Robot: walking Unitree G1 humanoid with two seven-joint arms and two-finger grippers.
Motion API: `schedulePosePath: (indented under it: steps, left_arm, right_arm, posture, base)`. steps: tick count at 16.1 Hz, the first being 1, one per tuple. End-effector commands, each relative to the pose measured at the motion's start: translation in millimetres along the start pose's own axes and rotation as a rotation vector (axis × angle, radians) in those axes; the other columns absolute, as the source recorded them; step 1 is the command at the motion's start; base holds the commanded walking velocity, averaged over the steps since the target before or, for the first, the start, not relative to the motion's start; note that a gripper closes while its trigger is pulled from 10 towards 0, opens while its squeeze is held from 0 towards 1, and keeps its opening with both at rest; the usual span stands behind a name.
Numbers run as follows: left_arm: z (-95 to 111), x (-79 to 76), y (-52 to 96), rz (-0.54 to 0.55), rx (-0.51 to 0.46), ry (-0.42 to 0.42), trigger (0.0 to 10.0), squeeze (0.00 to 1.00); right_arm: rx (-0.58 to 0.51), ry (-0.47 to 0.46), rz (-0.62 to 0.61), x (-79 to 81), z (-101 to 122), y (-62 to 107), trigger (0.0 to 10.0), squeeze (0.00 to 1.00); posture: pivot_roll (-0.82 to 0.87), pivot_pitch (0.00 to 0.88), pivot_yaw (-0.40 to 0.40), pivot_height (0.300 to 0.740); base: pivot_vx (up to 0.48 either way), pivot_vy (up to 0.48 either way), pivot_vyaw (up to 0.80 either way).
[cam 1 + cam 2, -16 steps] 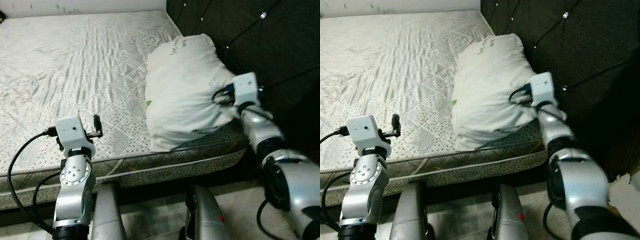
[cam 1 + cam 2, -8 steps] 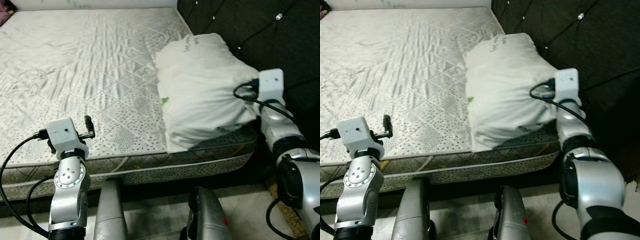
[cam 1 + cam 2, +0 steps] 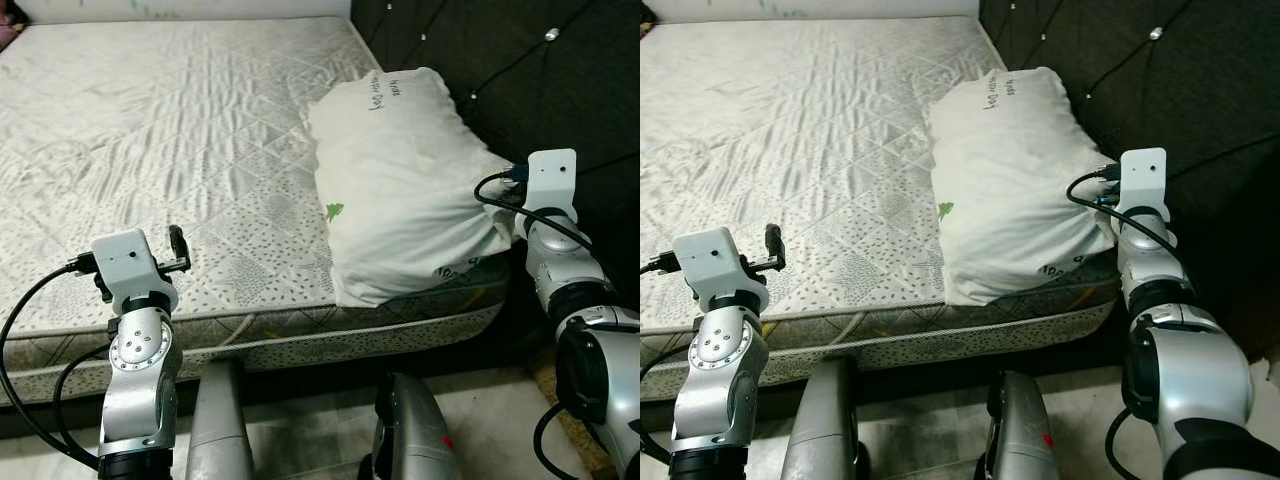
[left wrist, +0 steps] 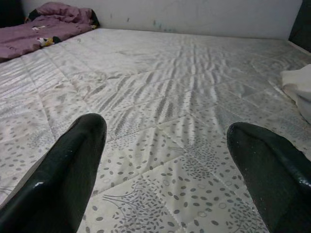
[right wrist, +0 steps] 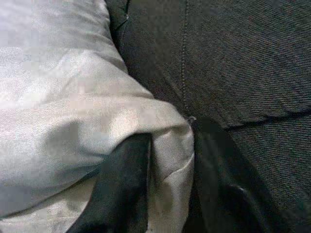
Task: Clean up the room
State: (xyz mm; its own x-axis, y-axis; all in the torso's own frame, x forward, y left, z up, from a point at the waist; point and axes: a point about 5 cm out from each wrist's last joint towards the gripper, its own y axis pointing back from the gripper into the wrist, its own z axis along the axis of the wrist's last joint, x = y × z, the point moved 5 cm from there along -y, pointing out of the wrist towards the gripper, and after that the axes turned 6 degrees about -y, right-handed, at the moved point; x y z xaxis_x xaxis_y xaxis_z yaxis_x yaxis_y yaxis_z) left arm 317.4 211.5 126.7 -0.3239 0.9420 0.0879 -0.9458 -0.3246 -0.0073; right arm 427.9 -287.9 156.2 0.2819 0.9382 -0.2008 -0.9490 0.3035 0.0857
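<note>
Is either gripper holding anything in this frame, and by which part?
The right gripper pinches the white pillow by a fold of fabric at its corner beside the dark headboard. The left gripper is open over the mattress, holding nothing.

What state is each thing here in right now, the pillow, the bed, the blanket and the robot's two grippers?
Pillow: lying at the mattress's right end against the dark headboard, one corner pinched.
Mattress: bare, no sheet.
Purple blanket: crumpled at the far corner.
Right gripper: shut on the pillow's corner.
Left gripper: open, holding nothing, above the mattress.
</note>
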Motion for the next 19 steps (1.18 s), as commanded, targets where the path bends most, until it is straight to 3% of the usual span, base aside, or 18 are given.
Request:
schedulePosePath:
  steps: [1,5,7,11,16,19]
  left_arm:
    - [1,2.6,-0.2,0.015,-0.002,-0.010,10.0,0.00]
    - [2,1.5,-1.5,0.017,-0.005,-0.007,10.0,0.00]
    - [4,0.2,-3.7,0.015,-0.012,-0.004,10.0,0.00]
    - [3,-2.2,-7.9,0.002,-0.017,-0.006,10.0,0.00]
    - [9,-5.3,-17.7,-0.008,-0.042,-0.004,10.0,0.00]
    - [16,-6.8,-25.0,-0.009,-0.072,-0.001,10.0,0.00]
  right_arm:
    - [-0.129,-0.024,-0.011,-1.0,42,-5.0,10.0,1.00]
    - [-0.167,-0.039,-0.033,-1.0,49,-4.1,10.0,1.00]
    - [-0.156,-0.058,-0.021,5.6,35,-0.2,10.0,1.00]
    - [-0.062,-0.095,0.032,30.5,-28,22.7,10.0,1.00]
    - [-0.049,-0.112,0.046,40.3,-49,41.8,10.0,1.00]
    - [-0.110,-0.204,0.097,56.9,-45,60.1,10.0,1.00]
  posture:
    - [0.13,0.000,-0.071,0.556]
    - [0.12,0.000,-0.070,0.556]
    - [0.12,0.000,-0.067,0.556]
    - [0.10,0.000,-0.050,0.556]
    - [0.08,0.000,-0.032,0.556]
    - [0.08,0.000,-0.025,0.556]
  base:
    - [0.000,0.000,0.00]
    - [0.000,0.000,0.00]
    - [0.000,0.000,0.00]
    - [0.000,0.000,0.00]
    - [0.000,0.000,0.00]
    - [0.000,0.000,0.00]
